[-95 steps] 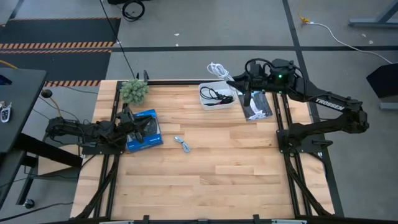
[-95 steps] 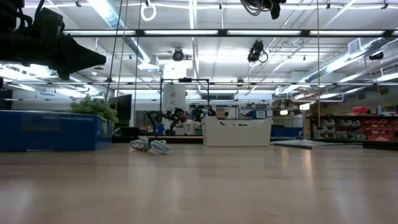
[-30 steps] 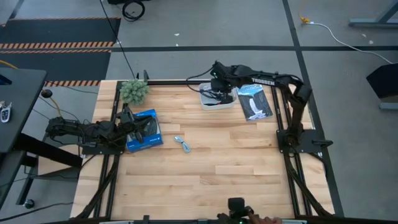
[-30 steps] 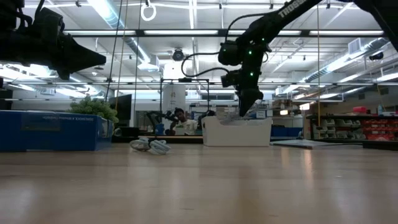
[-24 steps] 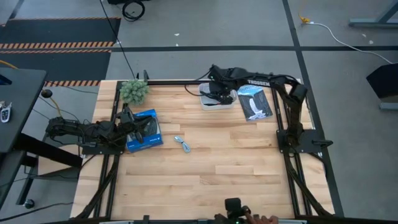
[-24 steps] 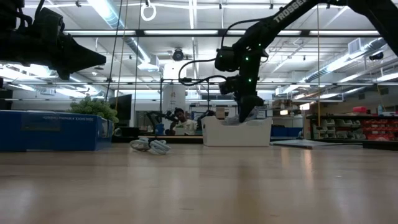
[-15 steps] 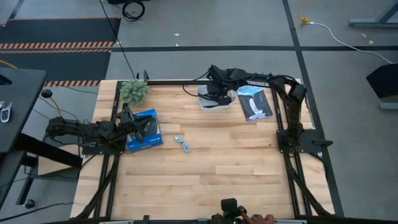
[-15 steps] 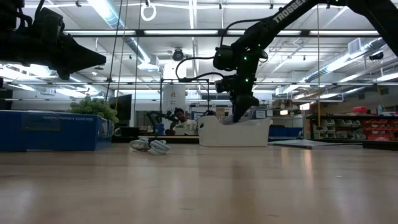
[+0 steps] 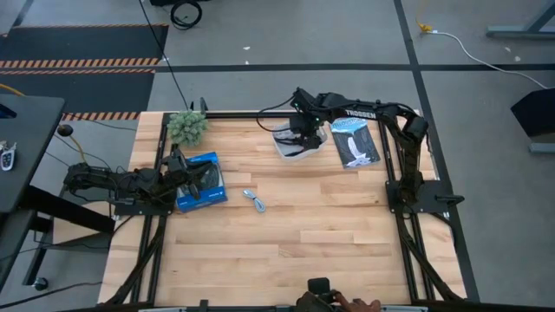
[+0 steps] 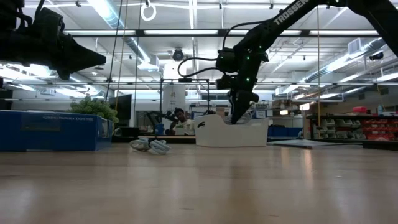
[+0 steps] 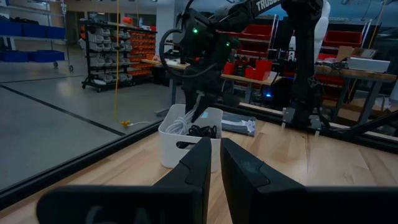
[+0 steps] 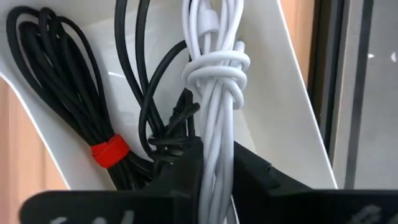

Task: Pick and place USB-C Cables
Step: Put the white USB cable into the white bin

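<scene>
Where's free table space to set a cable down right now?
Bare wood runs from the pale cable to the near edge. Crowded: far edge, where the right gripper holds a white cable in the white tray, beside the packet.

White knotted cable [image 12: 214, 81] hanging upright into the white tray [image 9: 291, 146], black cable bundle [image 12: 68, 106] with a red tie lying inside beside another black cable [image 12: 163, 118], pale cable [image 9: 254, 201] lying mid-table.

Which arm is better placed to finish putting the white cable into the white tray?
The right. Its hand is already down in the white tray, and the white cable lies between its fingers. The left hand rests far away over the blue box.
</scene>
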